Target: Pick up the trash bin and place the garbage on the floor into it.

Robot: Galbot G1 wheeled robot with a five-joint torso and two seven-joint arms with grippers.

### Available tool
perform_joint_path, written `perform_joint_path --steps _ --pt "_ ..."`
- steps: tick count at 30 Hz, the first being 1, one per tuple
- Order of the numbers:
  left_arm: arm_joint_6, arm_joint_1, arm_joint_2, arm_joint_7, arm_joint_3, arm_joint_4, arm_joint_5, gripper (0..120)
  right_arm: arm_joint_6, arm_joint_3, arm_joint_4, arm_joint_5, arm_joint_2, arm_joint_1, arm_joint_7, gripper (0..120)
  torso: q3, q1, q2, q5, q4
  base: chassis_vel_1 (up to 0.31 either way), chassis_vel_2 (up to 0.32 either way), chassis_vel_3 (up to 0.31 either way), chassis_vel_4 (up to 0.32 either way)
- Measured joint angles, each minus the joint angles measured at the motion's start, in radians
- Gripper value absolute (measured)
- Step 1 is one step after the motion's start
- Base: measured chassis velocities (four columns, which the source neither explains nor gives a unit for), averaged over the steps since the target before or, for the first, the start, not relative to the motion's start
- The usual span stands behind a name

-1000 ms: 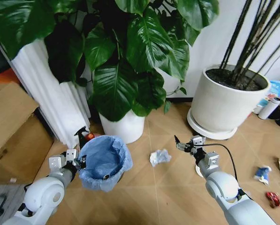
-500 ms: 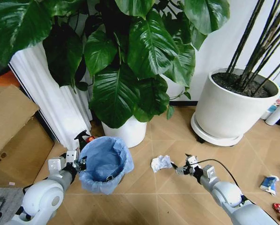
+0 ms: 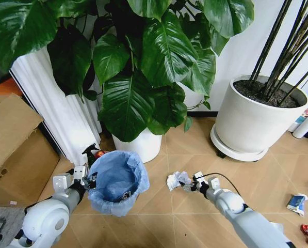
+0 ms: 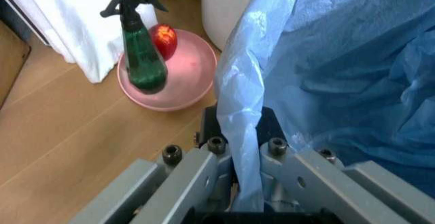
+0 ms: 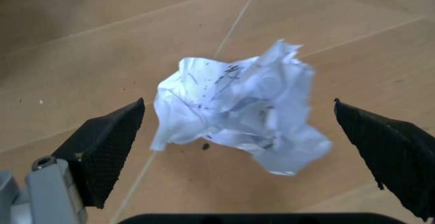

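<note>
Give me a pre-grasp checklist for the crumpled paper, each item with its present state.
1. Right gripper open: ok.
2. Crumpled paper between its fingers: ok.
3. Fingers clear of the paper: ok, gaps on both sides.
4. Left gripper clamped on the bag at the trash bin rim: ok.
5. Bin mouth open: ok.
6. Bin lifted off the floor: cannot tell.

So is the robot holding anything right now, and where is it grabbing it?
Yes. The left end effector pinches the trash bin by its rim. The right end effector is open around the crumpled paper.
</note>
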Motion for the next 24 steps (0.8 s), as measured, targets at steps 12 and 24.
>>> perform_joint_path --steps 12,24 --pt "-0.001 -0.005 0.010 0.002 -0.007 0.000 -0.012 0 -0.001 -0.024 -0.131 -0.014 0.093 0.049 0.036 68 0.000 0.000 0.000 0.0001 -0.0001 0.000 0.000 0.000 0.000" --pt "-0.001 -0.017 0.011 0.002 0.006 0.013 -0.024 0 0.014 -0.010 -0.152 -0.014 0.102 0.050 0.048 22 0.000 0.000 0.000 0.0000 -0.0001 0.000 0.000 0.000 0.000"
